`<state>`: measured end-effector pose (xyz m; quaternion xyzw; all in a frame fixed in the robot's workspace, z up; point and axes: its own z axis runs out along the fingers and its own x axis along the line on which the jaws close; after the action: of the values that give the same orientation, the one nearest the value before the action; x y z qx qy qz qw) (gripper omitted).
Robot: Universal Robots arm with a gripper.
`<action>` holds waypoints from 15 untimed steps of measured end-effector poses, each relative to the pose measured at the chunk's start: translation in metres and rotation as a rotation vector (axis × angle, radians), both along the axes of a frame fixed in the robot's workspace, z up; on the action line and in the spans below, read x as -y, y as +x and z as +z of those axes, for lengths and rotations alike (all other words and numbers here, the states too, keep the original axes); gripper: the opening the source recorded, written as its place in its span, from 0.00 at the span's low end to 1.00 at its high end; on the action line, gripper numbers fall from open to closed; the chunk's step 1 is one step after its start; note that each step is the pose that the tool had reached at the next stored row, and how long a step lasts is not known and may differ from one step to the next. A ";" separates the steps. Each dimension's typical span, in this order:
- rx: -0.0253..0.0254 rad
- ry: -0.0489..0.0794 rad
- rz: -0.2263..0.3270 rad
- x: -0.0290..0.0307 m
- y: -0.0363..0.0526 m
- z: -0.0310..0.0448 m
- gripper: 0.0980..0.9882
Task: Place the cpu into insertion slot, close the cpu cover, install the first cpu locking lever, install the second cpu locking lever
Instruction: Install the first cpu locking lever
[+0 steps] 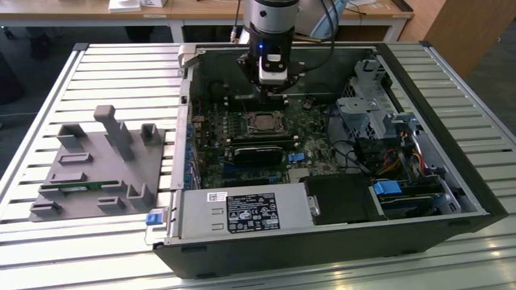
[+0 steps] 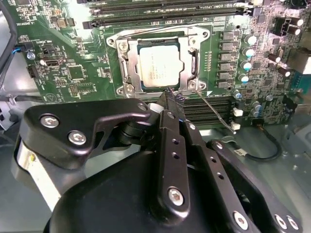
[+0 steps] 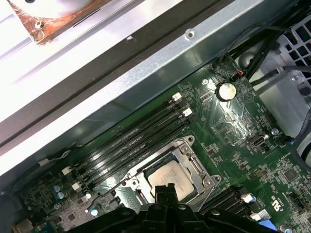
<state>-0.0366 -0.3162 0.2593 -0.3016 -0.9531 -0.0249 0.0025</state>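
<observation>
Resting on the slatted table [image 1: 96,66], the open computer case [image 1: 451,181] lay on its side across the centre of the exterior view, so the green circuit board [image 1: 211,130] faced upward for access. The end effector [image 1: 272,86] hung over the board in that frame's upper centre, its fingers pressed together with nothing seen between them. In the second wrist view the cpu cover [image 2: 127,65] lay flat around the cpu [image 2: 158,65], which sat in the insertion slot [image 2: 136,68]. A thin wire lever [image 2: 216,110] angled away from the socket, judged unlatched. The fingertips stood just beside its root; contact could not be confirmed.
</observation>
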 end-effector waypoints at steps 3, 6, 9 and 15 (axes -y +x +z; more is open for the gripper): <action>-0.0001 0.000 0.012 0.0000 0.0000 0.0000 0.01; 0.0000 0.000 0.029 0.0000 0.0000 -0.0001 0.01; 0.0000 0.000 0.056 0.0000 0.0000 -0.0001 0.01; 0.0000 0.000 0.153 0.0000 0.0000 -0.0003 0.01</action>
<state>-0.0366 -0.3162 0.2589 -0.2280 -0.9733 -0.0246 0.0044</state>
